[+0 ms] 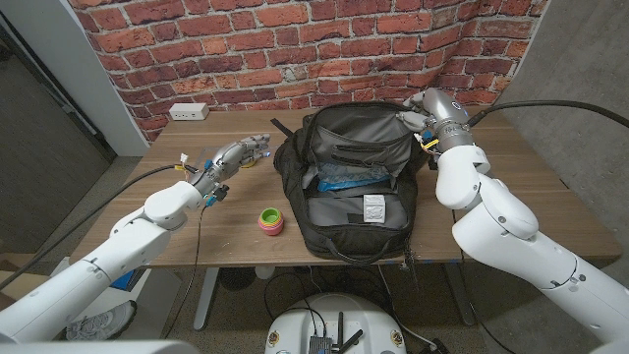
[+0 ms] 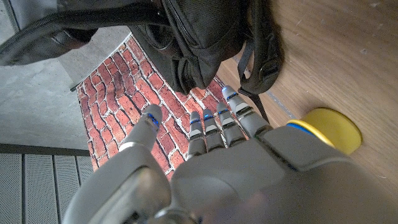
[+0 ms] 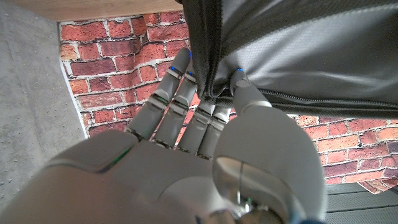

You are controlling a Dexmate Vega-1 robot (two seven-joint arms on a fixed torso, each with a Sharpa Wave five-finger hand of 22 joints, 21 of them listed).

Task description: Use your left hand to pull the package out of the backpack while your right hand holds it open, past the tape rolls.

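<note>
The backpack (image 1: pixel 352 182) lies open at the table's (image 1: pixel 531 187) middle, soft and floppy, so its flap needs holding. The right hand (image 1: pixel 421 110), at the bag's 1 o'clock, pinches the zipper edge between thumb and fingers (image 3: pixel 180 74). The package (image 1: pixel 346 181) inside looks light, crinkly and slippery; I would grasp its exposed edge. The left hand (image 1: pixel 236 155), at 9 o'clock, holds nothing, fingers fairly straight and apart. The package is mostly hidden, and I cannot identify tape rolls
</note>
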